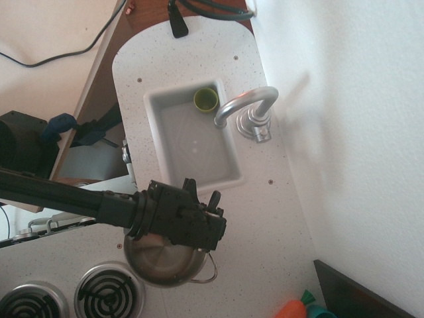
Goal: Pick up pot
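At the near edge of the counter (278,218), two coiled stove burners show: one (108,291) fully in view and one (26,305) cut off by the left corner. In the bottom right corner lie an orange toy piece (291,309) and a teal one (317,310), beside one dark panel (361,295).

Just behind the burners hangs the one pot (162,262), round and shiny, held by the gripper above the speckled counter between the stove and the sink. One thin wire handle (211,270) shows on its right side; a second handle cannot be made out. The single black arm (59,199) reaches in from the left, and its gripper (192,228) sits directly over the pot's far rim, covering it. Seen from above, the fingers are hidden under the gripper body, so I cannot tell whether they are spread or closed on the rim.

Further back is one rectangular white sink (192,139) with one small yellow-green cup (205,99) in its far right corner. One curved silver faucet (245,109) arches over the basin from the right. At the far end, one black plug (177,23) rests on the counter edge.
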`<move>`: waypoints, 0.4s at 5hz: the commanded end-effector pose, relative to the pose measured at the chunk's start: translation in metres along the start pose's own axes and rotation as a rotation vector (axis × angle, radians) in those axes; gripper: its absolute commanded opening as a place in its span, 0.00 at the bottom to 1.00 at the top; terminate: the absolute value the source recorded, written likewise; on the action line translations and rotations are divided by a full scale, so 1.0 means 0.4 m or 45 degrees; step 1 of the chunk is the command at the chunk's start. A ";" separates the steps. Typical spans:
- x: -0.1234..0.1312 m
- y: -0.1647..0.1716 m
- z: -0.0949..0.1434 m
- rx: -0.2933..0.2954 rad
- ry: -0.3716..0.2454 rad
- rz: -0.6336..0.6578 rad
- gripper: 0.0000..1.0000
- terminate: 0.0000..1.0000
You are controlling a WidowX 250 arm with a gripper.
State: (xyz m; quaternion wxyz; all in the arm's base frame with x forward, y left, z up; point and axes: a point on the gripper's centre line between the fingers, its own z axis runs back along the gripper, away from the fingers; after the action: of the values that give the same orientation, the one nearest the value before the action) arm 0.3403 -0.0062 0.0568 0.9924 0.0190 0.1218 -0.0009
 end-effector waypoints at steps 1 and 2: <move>0.006 -0.020 0.050 0.044 -0.096 -0.074 0.00 0.00; 0.002 -0.037 0.083 0.146 -0.133 -0.109 0.00 0.00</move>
State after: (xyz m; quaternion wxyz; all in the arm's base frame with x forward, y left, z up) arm 0.3440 -0.0299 0.0740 0.9875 0.0964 0.1009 -0.0732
